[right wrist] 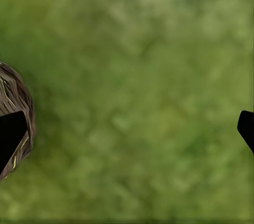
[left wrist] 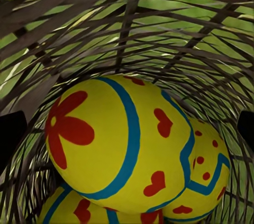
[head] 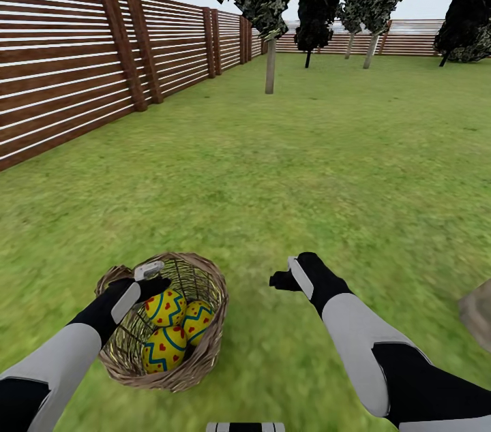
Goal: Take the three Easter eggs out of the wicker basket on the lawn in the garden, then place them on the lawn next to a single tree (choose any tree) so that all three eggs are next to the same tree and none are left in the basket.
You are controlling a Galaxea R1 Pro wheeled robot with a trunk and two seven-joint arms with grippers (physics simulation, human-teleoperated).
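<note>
The wicker basket (head: 204,357) sits on the lawn (head: 286,173) at the lower left, holding the three Easter eggs: one on top (head: 166,306), one at the right (head: 198,320), one lower down (head: 164,349). My left gripper (head: 140,287) reaches into the basket, open, its fingers wide apart. In the left wrist view the top egg (left wrist: 116,139) lies just ahead between the fingertips (left wrist: 10,134), with another egg (left wrist: 206,176) beside it. My right gripper (head: 290,276) hangs open over bare grass to the right of the basket (right wrist: 13,94). A leafy tree (head: 270,64) stands far ahead.
A brown slat fence (head: 75,71) runs along the left and the far end. More trees (head: 372,47) and dark narrow ones (head: 317,9) stand at the back. A grey-brown block (head: 479,313) pokes in at the right edge. Open grass lies between.
</note>
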